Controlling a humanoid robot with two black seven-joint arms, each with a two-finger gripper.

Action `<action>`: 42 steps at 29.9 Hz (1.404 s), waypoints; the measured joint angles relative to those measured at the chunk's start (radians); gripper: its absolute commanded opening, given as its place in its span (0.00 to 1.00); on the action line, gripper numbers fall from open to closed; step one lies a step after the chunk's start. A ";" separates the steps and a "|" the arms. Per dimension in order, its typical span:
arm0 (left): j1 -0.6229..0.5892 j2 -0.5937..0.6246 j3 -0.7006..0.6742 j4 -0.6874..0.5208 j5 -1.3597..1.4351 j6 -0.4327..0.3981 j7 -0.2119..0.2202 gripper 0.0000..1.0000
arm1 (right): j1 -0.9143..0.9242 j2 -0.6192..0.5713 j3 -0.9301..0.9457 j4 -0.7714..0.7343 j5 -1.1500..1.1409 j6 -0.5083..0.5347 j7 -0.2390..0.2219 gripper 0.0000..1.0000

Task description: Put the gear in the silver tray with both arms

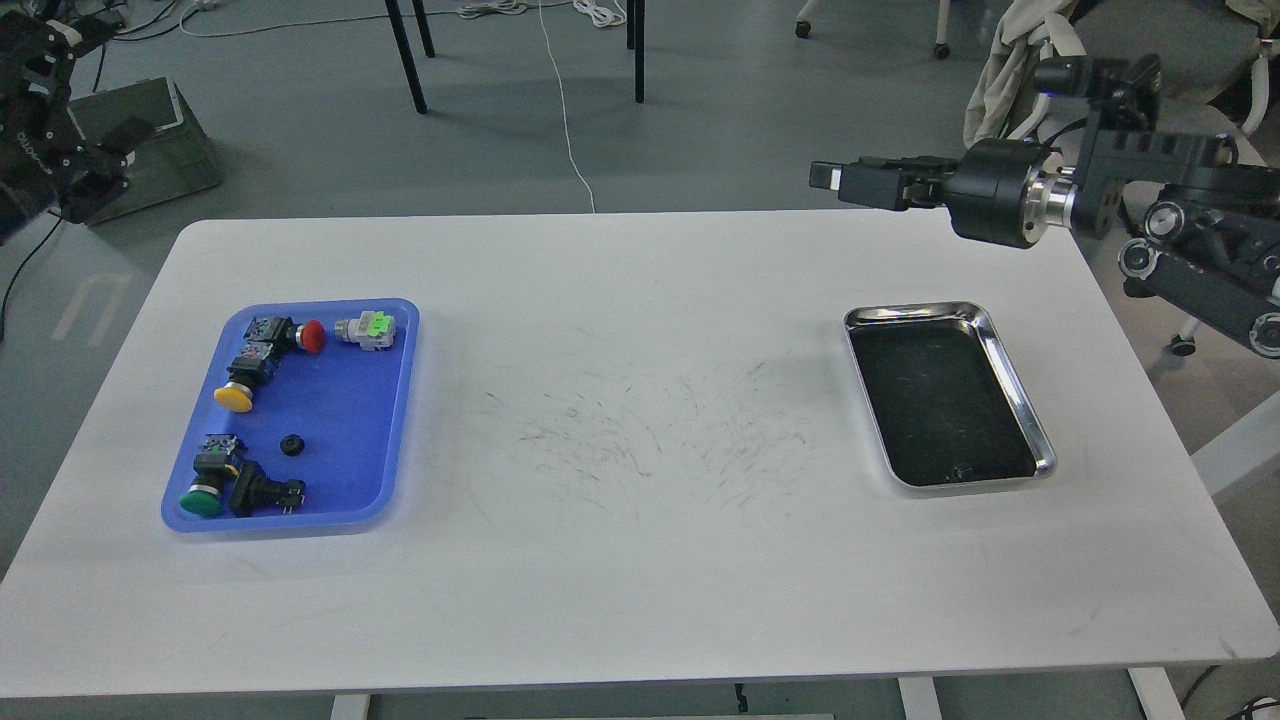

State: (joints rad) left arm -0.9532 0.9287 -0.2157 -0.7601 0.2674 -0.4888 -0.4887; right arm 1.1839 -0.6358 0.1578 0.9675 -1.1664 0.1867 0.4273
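Observation:
The silver tray (1012,385) lies on the right side of the white table. A small dark gear-like part (962,470) lies in its near end. My right gripper (838,181) is held high over the table's far edge, pointing left, well clear of the tray, with nothing seen in it. Its fingers appear as one dark bar. A second small black gear (291,446) lies in the blue tray (390,400) on the left. My left arm is off the table at the far left, and its gripper (95,170) is dark and unclear.
The blue tray also holds several push-button switches: red (311,336), yellow (233,397), green (201,500), and a grey-and-green part (367,329). Chairs (1130,140) stand behind the table's right side, and a green box (150,145) is on the floor at the left.

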 measured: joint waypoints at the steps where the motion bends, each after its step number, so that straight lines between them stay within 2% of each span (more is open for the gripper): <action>1: 0.004 0.010 0.000 -0.015 0.001 0.000 0.000 0.99 | -0.012 0.001 0.017 -0.008 0.046 -0.009 -0.008 0.76; 10: 0.048 0.106 0.020 -0.130 0.089 0.002 0.000 0.99 | -0.052 0.005 0.038 -0.109 0.501 -0.041 -0.027 0.83; 16: 0.065 0.216 0.023 -0.303 0.244 0.026 0.000 0.98 | -0.082 0.001 0.047 -0.122 0.762 -0.063 -0.026 0.87; 20: 0.077 0.252 0.026 -0.444 0.344 0.097 0.000 0.98 | -0.094 0.001 0.056 -0.122 0.869 -0.097 -0.025 0.87; 22: 0.084 0.254 0.030 -0.474 0.433 0.140 0.000 0.98 | -0.100 0.006 0.065 -0.129 0.910 -0.110 -0.025 0.88; 30: 0.175 0.195 0.032 -0.492 0.907 0.367 0.000 0.96 | -0.149 0.027 0.161 -0.189 1.010 -0.143 -0.025 0.88; 36: 0.225 0.149 0.032 -0.485 1.055 0.441 0.000 0.91 | -0.157 0.029 0.230 -0.235 1.051 -0.140 -0.027 0.89; 42: 0.236 0.077 0.033 -0.405 1.255 0.511 0.000 0.88 | -0.170 0.032 0.233 -0.246 1.075 -0.142 -0.028 0.89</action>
State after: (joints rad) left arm -0.7170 1.0058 -0.1828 -1.1656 1.5222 0.0220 -0.4888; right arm 1.0137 -0.6033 0.3905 0.7210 -0.0912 0.0451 0.3998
